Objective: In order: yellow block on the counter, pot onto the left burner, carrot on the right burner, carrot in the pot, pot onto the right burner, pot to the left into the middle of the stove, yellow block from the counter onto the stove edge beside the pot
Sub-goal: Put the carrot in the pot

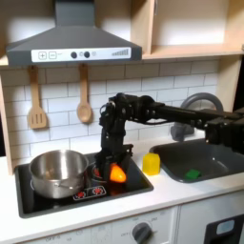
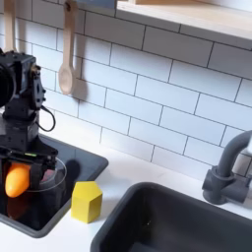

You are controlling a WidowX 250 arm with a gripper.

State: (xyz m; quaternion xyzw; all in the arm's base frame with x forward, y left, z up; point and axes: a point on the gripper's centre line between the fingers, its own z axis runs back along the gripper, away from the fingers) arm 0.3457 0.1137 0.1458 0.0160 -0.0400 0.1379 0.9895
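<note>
both exterior views: pincer (image 1: 115,168) down, gripping carrot (image 2: 17,180)

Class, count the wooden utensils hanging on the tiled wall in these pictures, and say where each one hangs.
2. In the first exterior view, a slotted spatula hangs at the left under the hood, and a wooden spoon hangs just to its right. None seems hidden.

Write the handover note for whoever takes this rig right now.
Gripper: down over the burner on the first exterior view's right, jaws shut on the carrot.
Pot: on the other burner of the stove.
Yellow block: on the counter between stove and sink.
Done: block out, pot placed.
Left: release carrot, carrot into pot, the pot drags, block to stove edge.
</note>
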